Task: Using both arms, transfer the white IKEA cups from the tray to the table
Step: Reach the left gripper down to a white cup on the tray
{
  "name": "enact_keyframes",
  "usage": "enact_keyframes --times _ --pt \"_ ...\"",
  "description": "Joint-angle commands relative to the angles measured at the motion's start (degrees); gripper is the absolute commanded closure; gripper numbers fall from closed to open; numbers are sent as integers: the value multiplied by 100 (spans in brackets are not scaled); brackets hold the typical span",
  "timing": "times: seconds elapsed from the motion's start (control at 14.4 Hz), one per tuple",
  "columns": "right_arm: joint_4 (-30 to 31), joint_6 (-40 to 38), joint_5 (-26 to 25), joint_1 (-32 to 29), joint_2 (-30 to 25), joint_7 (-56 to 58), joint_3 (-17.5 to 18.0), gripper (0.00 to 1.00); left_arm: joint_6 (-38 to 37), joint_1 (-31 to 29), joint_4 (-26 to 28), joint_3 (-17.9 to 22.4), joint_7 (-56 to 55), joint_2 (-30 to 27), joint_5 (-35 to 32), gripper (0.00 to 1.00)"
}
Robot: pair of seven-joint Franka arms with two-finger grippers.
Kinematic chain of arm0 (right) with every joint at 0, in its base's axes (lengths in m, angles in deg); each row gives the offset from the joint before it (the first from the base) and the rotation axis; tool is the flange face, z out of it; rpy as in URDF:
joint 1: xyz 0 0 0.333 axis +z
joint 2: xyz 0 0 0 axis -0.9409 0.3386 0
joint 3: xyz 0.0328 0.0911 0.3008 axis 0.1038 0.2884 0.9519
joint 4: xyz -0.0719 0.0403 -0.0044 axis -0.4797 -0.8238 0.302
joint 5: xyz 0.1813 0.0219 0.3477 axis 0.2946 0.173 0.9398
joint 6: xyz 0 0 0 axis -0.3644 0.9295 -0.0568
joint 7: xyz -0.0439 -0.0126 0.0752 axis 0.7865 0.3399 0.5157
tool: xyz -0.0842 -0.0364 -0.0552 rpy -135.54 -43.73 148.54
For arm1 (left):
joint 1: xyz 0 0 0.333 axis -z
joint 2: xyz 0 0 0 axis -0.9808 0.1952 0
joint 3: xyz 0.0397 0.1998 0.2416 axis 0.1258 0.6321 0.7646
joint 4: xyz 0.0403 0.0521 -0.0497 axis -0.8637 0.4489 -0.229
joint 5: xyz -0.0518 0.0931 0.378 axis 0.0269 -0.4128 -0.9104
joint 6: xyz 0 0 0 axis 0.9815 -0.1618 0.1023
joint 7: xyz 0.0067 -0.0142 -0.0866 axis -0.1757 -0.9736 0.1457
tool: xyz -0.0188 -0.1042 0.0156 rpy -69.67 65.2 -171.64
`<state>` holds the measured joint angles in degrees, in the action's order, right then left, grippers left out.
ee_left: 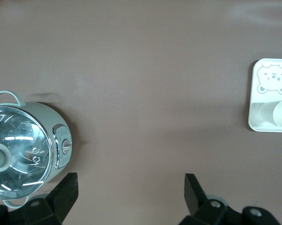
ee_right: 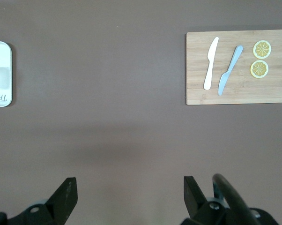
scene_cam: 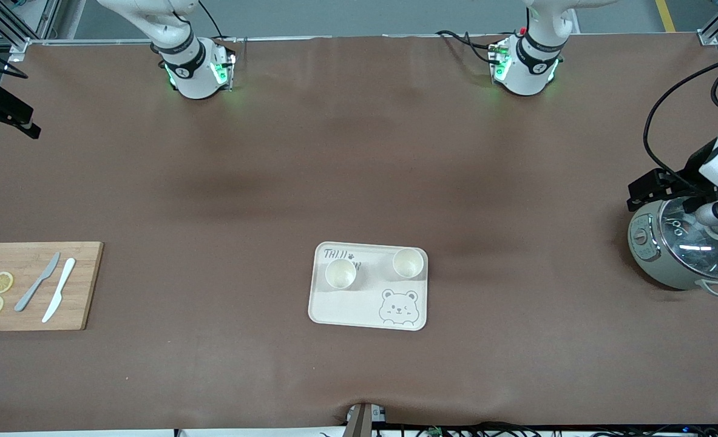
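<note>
Two white IKEA cups (scene_cam: 340,274) (scene_cam: 408,263) are seen upright on the tray (scene_cam: 340,309), mid-surface (scene_cam: 359,152), side by side. No pick is begun. The left tool (ee_left: 129,192) is held wide open and empty above the surface beside a lidded pot (scene_cam: 680,252); the right tool (ee_right: 127,194), likewise open and empty, near a cutting board (scene_cam: 82,285). Next, each tool would need bringing over a cup. Partly read lettering: "TRU".

The arms (scene_cam: 182,54) were white with black joint bands, green-lit bases, black cables and black fingers (ee_left: 66,192).
</note>
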<state>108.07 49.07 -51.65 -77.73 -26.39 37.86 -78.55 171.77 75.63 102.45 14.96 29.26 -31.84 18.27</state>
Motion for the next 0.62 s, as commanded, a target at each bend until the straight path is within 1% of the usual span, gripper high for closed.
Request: enact_keyframes --times 0.0,0.14,0.21,0.28,0.35,0.55 --pt "-112 -89 51 -127 37 34 58 0 -25 -49 5 5 142 -38 -3 0" --pt "-112 -89 51 -118 37 34 58 0 10 -40 13 -12 142 15 -3 0" --pt "-112 -80 51 -118 37 34 58 0 201 55 13 -21 142 172 6 0" --pt "-112 -80 51 -118 37 34 58 0 464 187 -4 -47 -14 373 32 0" --pt "-112 -71 51 -118 37 34 58 0 563 414 -13 -65 -181 462 58 0" --pt "-112 -54 51 -118 37 34 58 0 572 740 -22 -126 -648 717 41 0"
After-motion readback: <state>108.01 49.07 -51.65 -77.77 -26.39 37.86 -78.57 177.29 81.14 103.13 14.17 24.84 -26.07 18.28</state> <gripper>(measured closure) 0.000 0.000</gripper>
